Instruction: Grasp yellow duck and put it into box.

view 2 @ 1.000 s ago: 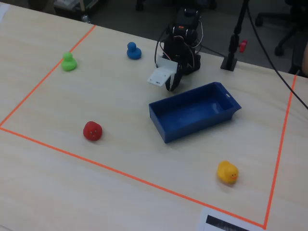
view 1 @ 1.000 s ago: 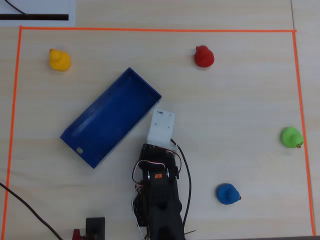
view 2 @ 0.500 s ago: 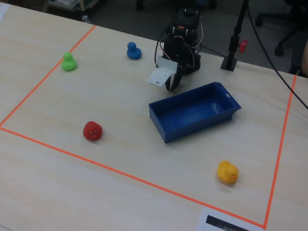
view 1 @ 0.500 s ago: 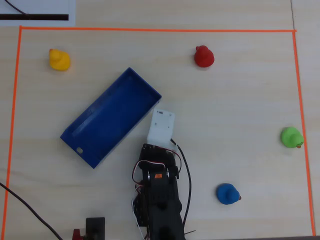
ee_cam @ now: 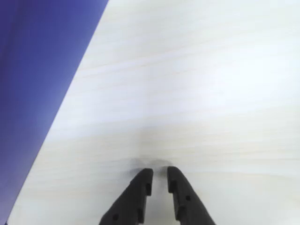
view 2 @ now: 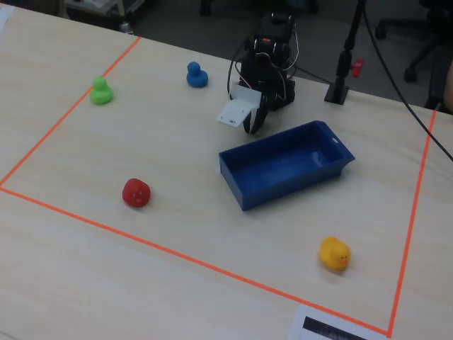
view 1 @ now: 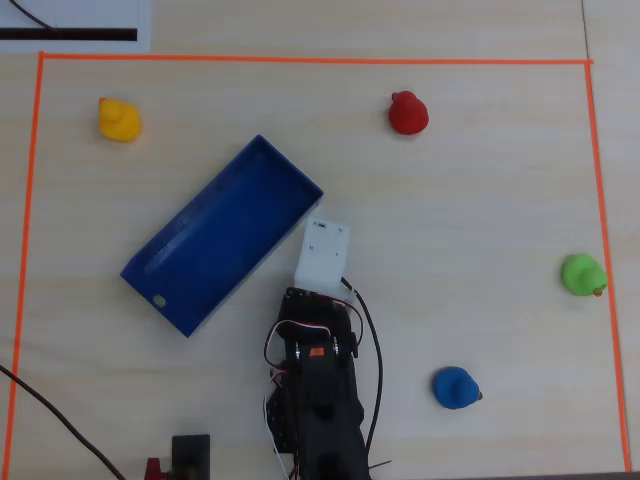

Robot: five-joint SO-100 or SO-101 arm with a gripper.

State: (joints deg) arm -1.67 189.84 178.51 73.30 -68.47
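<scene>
Nothing of the task is showing as done yet. The duck (view 1: 119, 120) is sitting on the worktop (view 1: 480, 200) near a corner of the orange tape outline, well apart from the box (view 1: 222, 236), which is lying empty. The claw (ee_cam: 159, 176) is hovering low over bare worktop just beside the box's long wall, its fingers nearly closed with only a thin gap and nothing between them. By these views, the reach to the duck, the grasp, the carry and the drop are all remaining.
</scene>
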